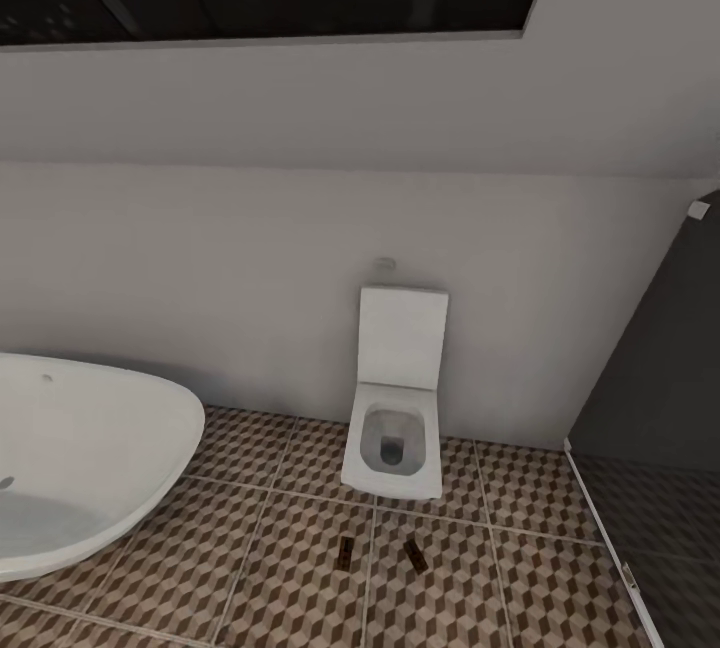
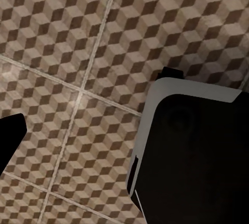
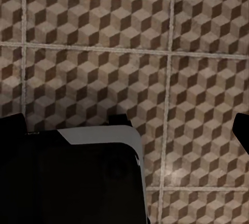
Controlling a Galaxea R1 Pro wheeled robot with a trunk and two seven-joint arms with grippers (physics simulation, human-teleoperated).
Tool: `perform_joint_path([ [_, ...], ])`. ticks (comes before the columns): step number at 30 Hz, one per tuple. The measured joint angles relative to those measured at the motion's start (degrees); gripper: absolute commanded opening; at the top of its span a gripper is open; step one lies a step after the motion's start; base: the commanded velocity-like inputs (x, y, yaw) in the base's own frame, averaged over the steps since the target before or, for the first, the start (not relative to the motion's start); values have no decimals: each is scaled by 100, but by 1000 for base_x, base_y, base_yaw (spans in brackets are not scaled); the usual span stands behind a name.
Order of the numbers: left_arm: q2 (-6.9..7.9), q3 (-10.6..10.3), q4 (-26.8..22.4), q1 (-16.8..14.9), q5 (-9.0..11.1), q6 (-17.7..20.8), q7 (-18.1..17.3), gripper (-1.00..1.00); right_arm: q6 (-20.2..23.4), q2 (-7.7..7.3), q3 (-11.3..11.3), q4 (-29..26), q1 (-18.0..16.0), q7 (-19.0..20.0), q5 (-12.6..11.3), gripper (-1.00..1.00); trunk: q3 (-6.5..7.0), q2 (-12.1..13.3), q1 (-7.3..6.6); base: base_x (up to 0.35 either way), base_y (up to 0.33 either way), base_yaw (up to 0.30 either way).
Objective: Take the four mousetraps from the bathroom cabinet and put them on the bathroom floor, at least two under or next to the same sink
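Note:
Two mousetraps lie flat on the bathroom floor just in front of the toilet: one to the left, the other a little to its right. Both look like small dark brown boards from the head view. My left gripper hangs over cube-pattern tile, one dark fingertip at the picture's edge, nothing held. My right gripper also hangs over tile, with its fingertips far apart and empty. The cabinet and the sink are out of view.
A white wall-hung toilet stands against the far wall. A white oval bathtub fills the left. A dark grey shower area with a glass edge lies at the right. My robot's black, grey-rimmed body shows beneath both wrists.

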Motion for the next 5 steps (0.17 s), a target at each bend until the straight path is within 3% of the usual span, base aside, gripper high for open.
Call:
perform_joint_path([
  [5, 0, 0, 0, 0, 0, 0, 0, 100, -39, 13, 0, 0, 0, -3, -4, 100, 0, 0, 0, 0, 0, 0],
])
